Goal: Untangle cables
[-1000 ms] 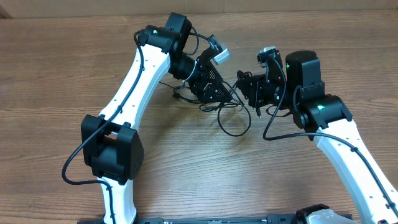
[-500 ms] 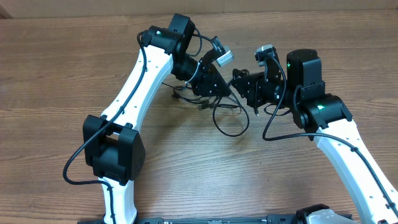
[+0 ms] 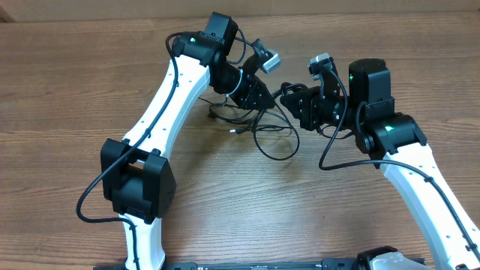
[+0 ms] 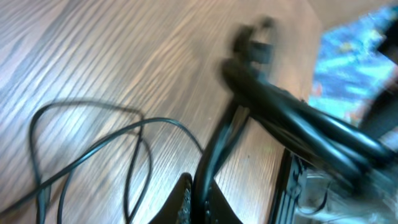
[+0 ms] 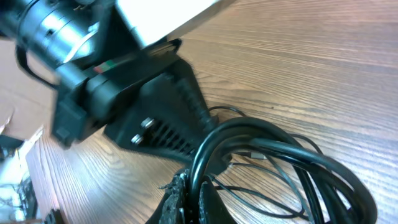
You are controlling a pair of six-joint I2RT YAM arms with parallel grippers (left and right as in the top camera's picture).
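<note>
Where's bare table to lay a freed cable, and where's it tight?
Free: table between left arm and right arm, below the cables; also left of the left arm. Tight: top centre, where left gripper and right gripper clamp the cables.

No writing, brand, number or sign can be read in any of the three views. In the right wrist view, a small red-and-green mark (image 5: 104, 65) sits on a black housing (image 5: 149, 109), too blurred to read. At the upper right corner of the left wrist view, a blue patterned patch (image 4: 354, 56) is likewise too blurred to make out.
</note>
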